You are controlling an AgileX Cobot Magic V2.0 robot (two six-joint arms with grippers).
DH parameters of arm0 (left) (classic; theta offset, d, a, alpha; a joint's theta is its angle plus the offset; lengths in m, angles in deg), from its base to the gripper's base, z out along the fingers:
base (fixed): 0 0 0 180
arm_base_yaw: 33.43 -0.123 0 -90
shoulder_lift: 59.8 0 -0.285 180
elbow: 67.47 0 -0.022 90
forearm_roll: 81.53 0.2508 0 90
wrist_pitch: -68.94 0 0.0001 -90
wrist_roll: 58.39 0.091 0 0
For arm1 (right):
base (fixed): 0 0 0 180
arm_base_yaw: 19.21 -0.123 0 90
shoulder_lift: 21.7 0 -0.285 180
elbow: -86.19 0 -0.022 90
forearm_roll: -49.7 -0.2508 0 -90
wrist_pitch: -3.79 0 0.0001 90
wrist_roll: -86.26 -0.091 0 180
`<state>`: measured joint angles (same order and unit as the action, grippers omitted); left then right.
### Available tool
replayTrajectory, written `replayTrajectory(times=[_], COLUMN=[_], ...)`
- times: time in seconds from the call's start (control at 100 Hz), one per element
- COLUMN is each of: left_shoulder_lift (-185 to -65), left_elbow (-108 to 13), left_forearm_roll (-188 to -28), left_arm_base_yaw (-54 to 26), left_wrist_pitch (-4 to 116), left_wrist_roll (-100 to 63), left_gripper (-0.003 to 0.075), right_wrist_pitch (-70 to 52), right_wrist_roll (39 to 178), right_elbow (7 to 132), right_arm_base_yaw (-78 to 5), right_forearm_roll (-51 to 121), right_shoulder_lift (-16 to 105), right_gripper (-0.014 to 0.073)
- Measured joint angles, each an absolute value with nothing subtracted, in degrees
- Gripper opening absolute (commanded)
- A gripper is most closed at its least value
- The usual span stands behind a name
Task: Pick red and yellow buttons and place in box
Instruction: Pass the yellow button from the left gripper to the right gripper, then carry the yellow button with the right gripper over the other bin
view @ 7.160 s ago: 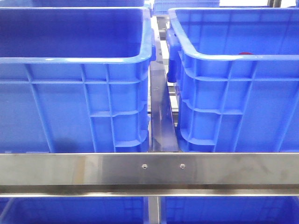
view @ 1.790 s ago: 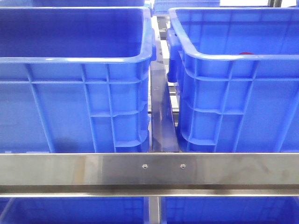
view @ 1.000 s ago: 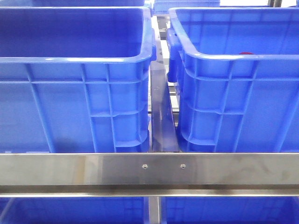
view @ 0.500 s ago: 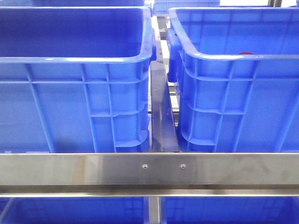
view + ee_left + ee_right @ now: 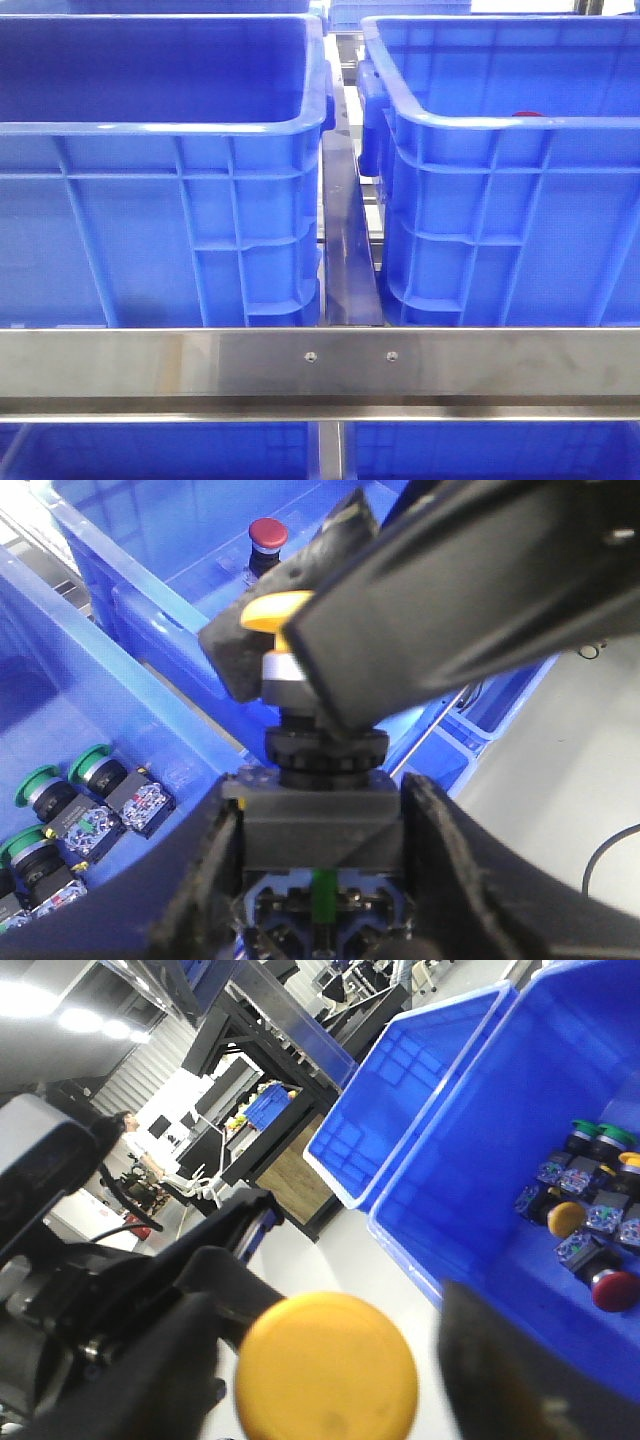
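My left gripper (image 5: 320,815) is shut on the black body of the yellow button (image 5: 272,610), cap pointing away. The right gripper's black fingers (image 5: 450,600) stand around that cap. In the right wrist view the yellow cap (image 5: 327,1380) nearly fills the space between my right gripper's (image 5: 330,1310) fingers; a light strip shows between it and each finger. A red button (image 5: 267,533) stands alone in the farther blue box (image 5: 150,610). Its top shows over the right crate's rim (image 5: 500,122) as a red spot (image 5: 527,114). Neither arm shows in the front view.
The left crate (image 5: 160,128) stands beside the right one, a metal bar (image 5: 320,362) in front. The nearer crate holds green-capped buttons (image 5: 60,800). The right wrist view shows a crate with green, yellow and red buttons (image 5: 590,1230) and grey floor.
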<state>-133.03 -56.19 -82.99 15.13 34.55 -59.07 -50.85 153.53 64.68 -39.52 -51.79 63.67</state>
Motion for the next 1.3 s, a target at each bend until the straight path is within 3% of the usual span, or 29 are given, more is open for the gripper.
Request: replayTrajectory(times=[0.14,0.25,0.32,0.49,0.58,1.04,1.3], left_shoulder_lift=[-133.03,-133.03,-133.03,-133.03,-133.03,-132.19,-128.51], left_elbow=[-56.19,-56.19,-56.19,-56.19,-56.19,-56.05,-55.05], left_forearm_roll=[-82.99,-82.99,-82.99,-82.99,-82.99,-79.78,-76.03], left_arm_base_yaw=[15.13,15.13,15.13,15.13,15.13,15.13,11.55], left_wrist_pitch=[34.63,34.63,34.63,34.63,34.82,33.82,32.76], left_wrist_roll=[-59.07,-59.07,-59.07,-59.07,-59.07,-61.39,-65.22], left_gripper=[-0.0018,0.0022,0.0114,0.0438,0.0525,0.0533,0.0533], right_wrist_pitch=[-51.56,-51.56,-51.56,-51.62,-51.77,-43.91,-42.99], right_wrist_roll=[153.53,153.53,153.53,153.51,153.51,157.25,157.82], right_elbow=[64.72,64.72,64.72,64.72,64.72,64.72,64.72], right_arm_base_yaw=[-39.52,-39.52,-39.52,-39.52,-39.52,-39.25,-33.71], right_forearm_roll=[-51.79,-51.79,-51.79,-51.79,-51.69,-51.72,-51.72], right_shoulder_lift=[63.67,63.67,63.67,63.67,63.67,63.57,63.57], right_gripper=[0.0127,0.0090,0.0090,0.0090,0.0090,0.0090,0.0090])
